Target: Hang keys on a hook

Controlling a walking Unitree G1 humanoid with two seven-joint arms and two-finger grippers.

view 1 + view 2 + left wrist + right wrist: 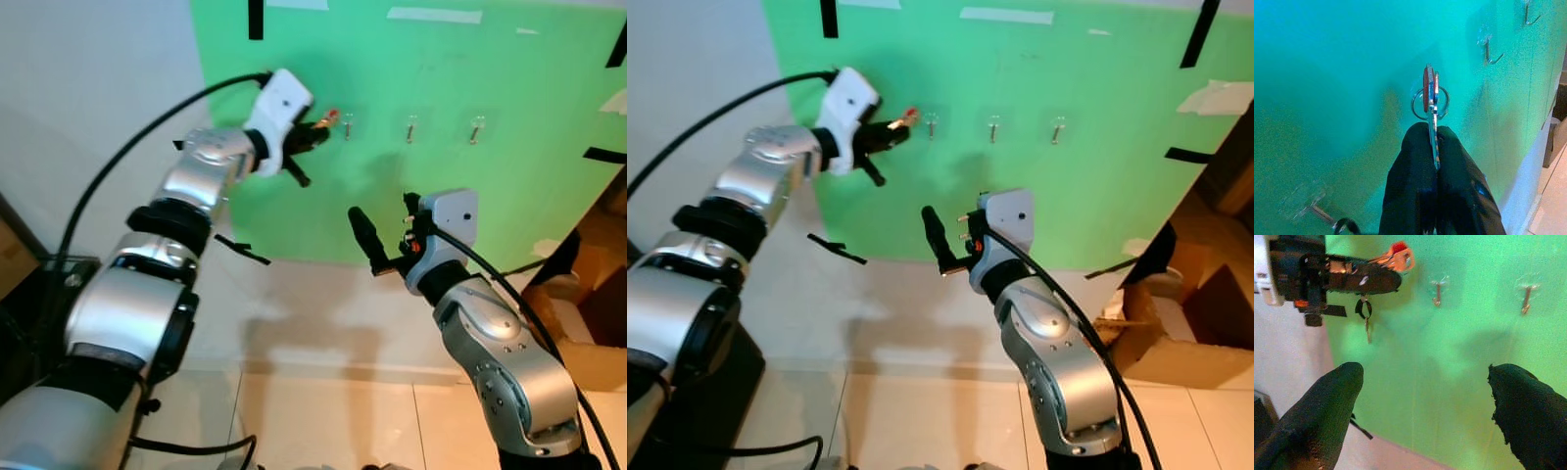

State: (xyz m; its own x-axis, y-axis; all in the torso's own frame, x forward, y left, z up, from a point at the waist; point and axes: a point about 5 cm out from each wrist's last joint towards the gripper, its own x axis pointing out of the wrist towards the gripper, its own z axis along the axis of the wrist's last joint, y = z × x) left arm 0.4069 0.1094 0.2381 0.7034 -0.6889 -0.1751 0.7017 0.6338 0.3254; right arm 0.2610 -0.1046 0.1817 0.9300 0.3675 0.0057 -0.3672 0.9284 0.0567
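The keys (1431, 100) are a small bunch: a thin silver blade seen edge-on, a red-orange head, and a round metal ring behind them. The left gripper (1436, 147) has its two black fingers pressed together on the blade, with the red head and ring sticking out past the fingertips toward the green board (470, 196). In the head views the keys show as a small reddish glint at the tip of the left gripper (315, 130), raised high near the board's upper left part, just beside the first hook (347, 125) of a row of three; whether they touch it cannot be told. The middle hook (411, 128) and the far hook (476, 128) sit further along toward the board's right edge.

The right gripper (392, 240) hangs lower, in front of the board's lower middle, its fingers (1322, 416) spread well apart and holding nothing.

In the right wrist view a dark loop with a small key (1365, 316) dangles beneath the left gripper; what it hangs from is hard to make out. In the left wrist view another hook (1315, 211) is blurred and half cut off by the frame.
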